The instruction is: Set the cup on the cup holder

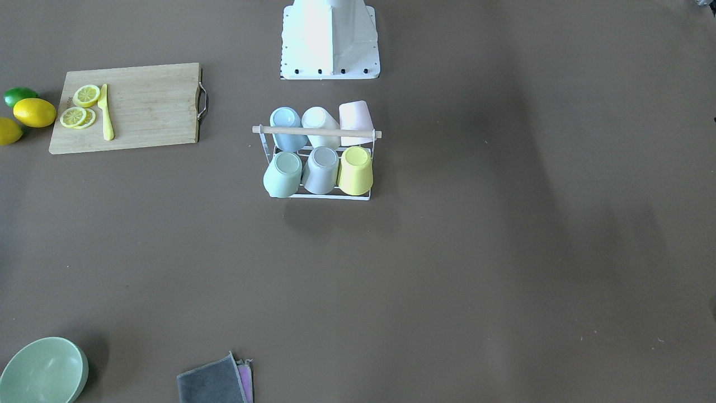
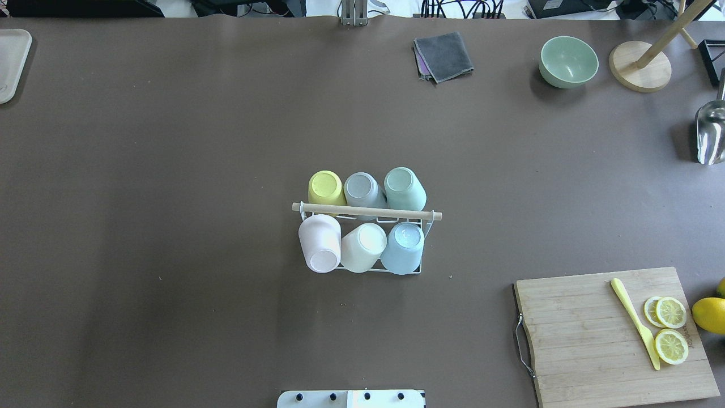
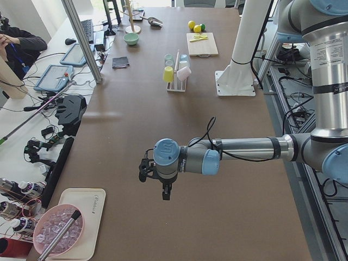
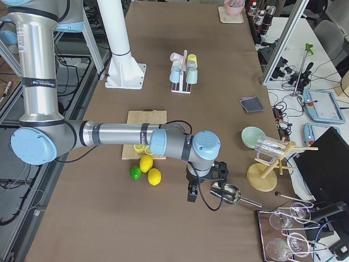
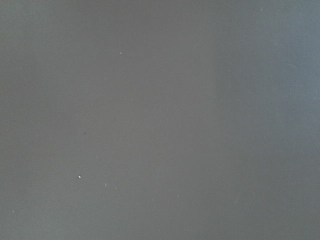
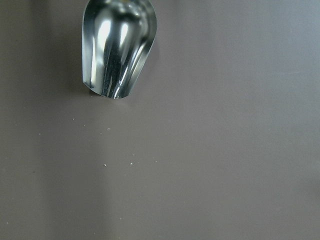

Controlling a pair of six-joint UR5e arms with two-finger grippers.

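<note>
The white wire cup holder with a wooden rod stands at the table's middle; it also shows in the front view. Several cups sit upside down on it: yellow, grey, green, pink, white, blue. My left gripper shows only in the left side view, far from the holder over bare table. My right gripper shows only in the right side view, beside a metal scoop. I cannot tell whether either is open or shut.
A cutting board carries lemon slices and a yellow knife; a lemon lies beside it. A green bowl, grey cloth, metal scoop, wooden stand and white tray line the far edge.
</note>
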